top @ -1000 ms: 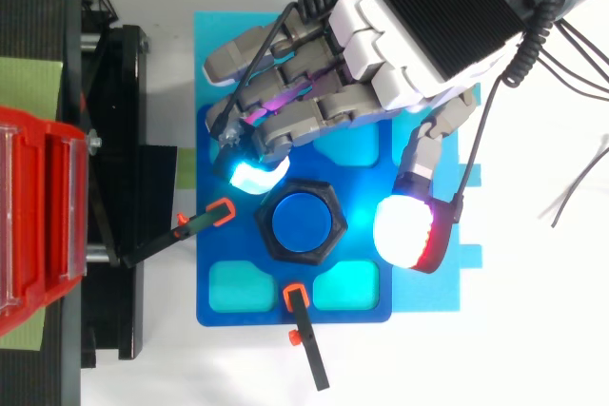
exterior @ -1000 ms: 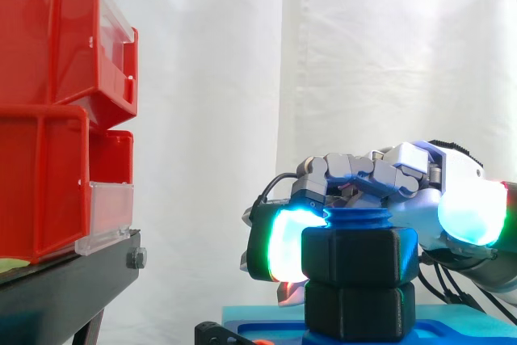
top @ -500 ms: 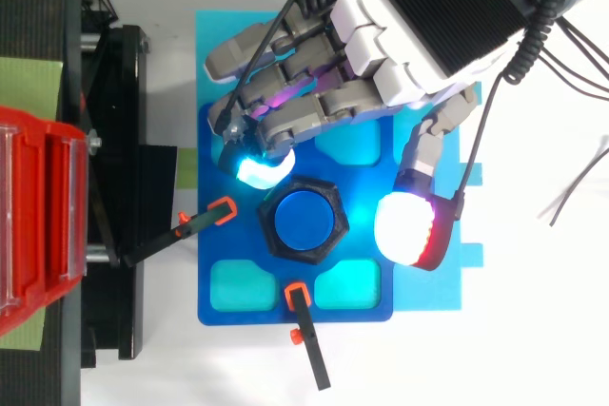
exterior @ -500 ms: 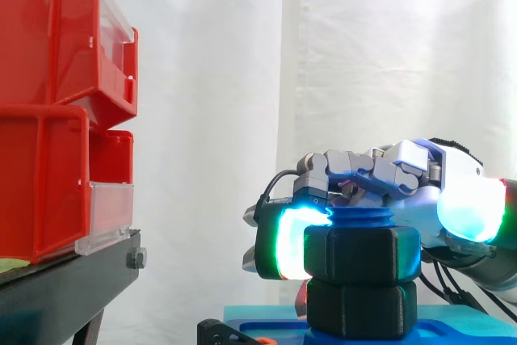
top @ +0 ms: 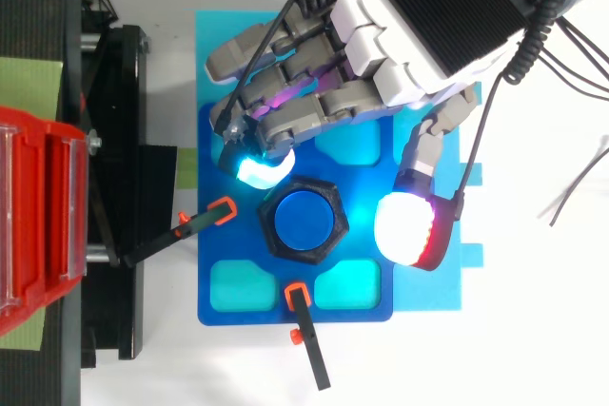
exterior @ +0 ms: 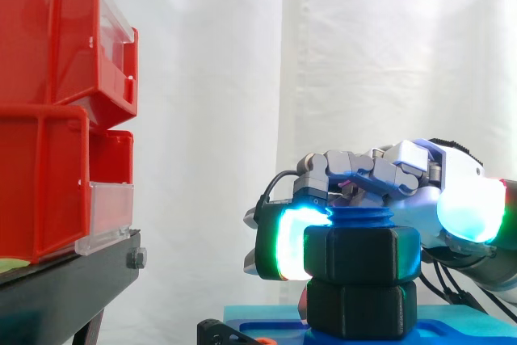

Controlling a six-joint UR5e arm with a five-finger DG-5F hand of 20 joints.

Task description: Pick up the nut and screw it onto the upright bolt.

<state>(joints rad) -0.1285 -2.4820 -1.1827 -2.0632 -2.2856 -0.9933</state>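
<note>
**On the bolt's upper threads: nut seated, hand spread around it**

On the upright blue bolt point(top: 304, 220) the black nut point(exterior: 361, 254) sits level, with a few blue threads showing above it. Close beneath it is a second black hex piece point(exterior: 359, 310), standing on the blue plate point(top: 219, 306); whether the two touch I cannot tell. I judge the nut well threaded, with little travel left.

The hand point(top: 400, 45) reaches over the plate with its fingers bent down to the nut's height. One cyan fingertip point(top: 255, 170) is at a corner of the nut, touching or just beside it. The thumb pad point(top: 409, 232) stands clear on the opposite side. The hand is therefore apart, not clamped, which suits nudging a corner round.

Two orange-tipped clamps point(top: 221, 208) bear on the plate, probably to stop it turning. The red bins point(exterior: 48, 119) stand well apart.
</note>
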